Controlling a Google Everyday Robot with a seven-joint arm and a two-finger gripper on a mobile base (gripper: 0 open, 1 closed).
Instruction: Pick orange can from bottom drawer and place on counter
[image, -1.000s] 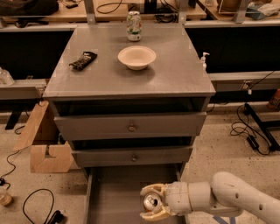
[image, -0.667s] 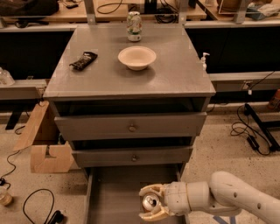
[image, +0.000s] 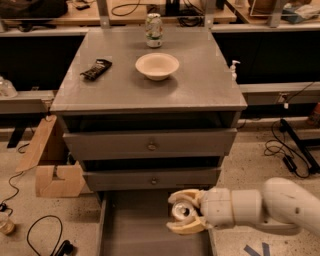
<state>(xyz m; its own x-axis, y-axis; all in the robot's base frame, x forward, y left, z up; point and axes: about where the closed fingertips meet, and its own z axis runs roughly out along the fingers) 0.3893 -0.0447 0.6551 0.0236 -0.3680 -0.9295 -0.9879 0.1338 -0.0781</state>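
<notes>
Clearly the orange can (image: 181, 211) sits inside the gripper (image: 178, 213), with only its silver top turned to the camera. One cream finger (image: 189, 194) curves over it at 12 o'clock and the other lies under it at 6 o'clock. The fingers are spread just as wide as the can and press against it on both sides, pinching it. Gripper and can are over the right edge of the pulled-out bottom drawer (image: 135, 225), with the white arm reaching in from 3 o'clock; whether the can touches the drawer floor cannot be told. Up at 12 o'clock the counter (image: 200, 85) carries a white bowl (image: 157, 65), with a white-and-green can (image: 154, 30) behind it and a black packet (image: 96, 69) at the bowl's 9 o'clock.
</notes>
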